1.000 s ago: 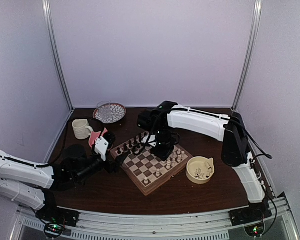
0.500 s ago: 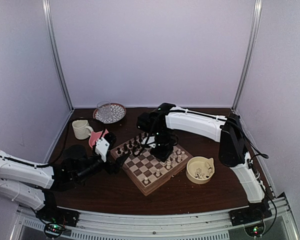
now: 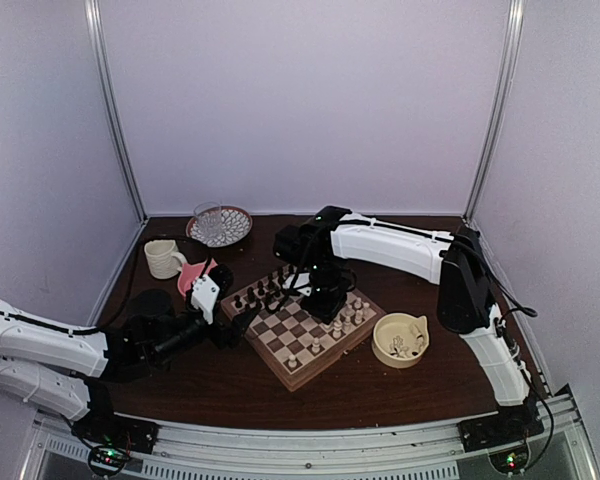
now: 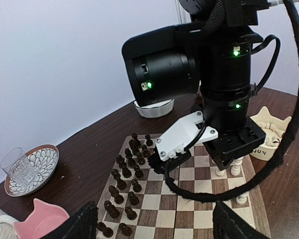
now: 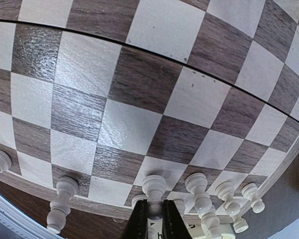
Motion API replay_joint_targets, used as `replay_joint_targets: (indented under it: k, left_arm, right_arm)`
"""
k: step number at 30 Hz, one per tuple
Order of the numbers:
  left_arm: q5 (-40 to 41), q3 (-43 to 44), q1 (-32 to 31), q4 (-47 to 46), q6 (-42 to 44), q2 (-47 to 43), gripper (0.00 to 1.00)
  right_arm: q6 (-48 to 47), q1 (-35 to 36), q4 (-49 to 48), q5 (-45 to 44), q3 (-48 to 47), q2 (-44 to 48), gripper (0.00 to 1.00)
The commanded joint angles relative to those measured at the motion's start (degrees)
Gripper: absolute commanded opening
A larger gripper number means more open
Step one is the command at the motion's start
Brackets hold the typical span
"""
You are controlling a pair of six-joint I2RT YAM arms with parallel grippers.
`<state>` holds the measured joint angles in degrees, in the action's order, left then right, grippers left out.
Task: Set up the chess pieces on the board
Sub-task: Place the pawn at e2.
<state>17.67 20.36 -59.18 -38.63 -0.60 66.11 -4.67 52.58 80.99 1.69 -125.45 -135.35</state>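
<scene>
Right elbow point(image 3: 464, 285) moved in a bit.
Half-hidden piece point(image 5: 154, 185) sits clamped in right claw point(image 5: 154, 221); left claw point(image 4: 157, 224) apart; brown tabletop point(image 3: 230, 385).

A patterned plate point(image 3: 242, 222) sits at the back left of the dark brown worktop point(image 3: 210, 385), close to the rear wall. A clear drinking glass point(image 3: 208, 217) stands upright on the plate. Near the plate, forward and to its left, is a cream mug point(image 3: 163, 258) with its handle turned to the right. Just beside the mug, forward of the plate, lies a pink dish point(image 3: 191, 275) with two pointed ears. Small dark brown chess figures point(image 3: 262, 291) stand upright in two rows forward and right of the plate. Well apart from the plate, far to its right and nearer the front edge, rests a cream bowl point(image 3: 388, 352) with cat ears. A white round dish point(image 4: 154, 107) sits along the wall right of the plate.
</scene>
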Motion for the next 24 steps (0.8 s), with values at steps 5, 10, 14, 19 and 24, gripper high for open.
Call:
replay_joint_targets:
  k: [5,10,14,19,24]
  left_arm:
    - [-1.05,1.53,0.16,-0.99,0.05,-0.17,0.79]
    - [-1.15,1.55,0.20,-0.86,0.04,-0.36,0.79]
    - [-1.15,1.57,0.20,-0.92,0.05,-0.33,0.79]
    - [-1.24,1.57,0.14,-0.84,0.03,-0.34,0.79]
    - [-1.24,1.54,0.20,-0.83,0.05,-0.50,0.79]
  right_arm:
    - [-0.51,-0.37,-0.27,-0.68,-1.72,-1.54,0.11]
    - [-0.44,-0.37,-0.56,-0.64,-1.73,-1.48,0.13]
    - [-0.48,-0.29,-0.49,-0.55,-1.73,-1.49,0.15]
    - [-0.56,-0.44,-0.54,-0.67,-1.72,-1.50,0.20]
    - [-0.58,-0.46,-0.53,-0.81,-1.81,-1.41,0.22]
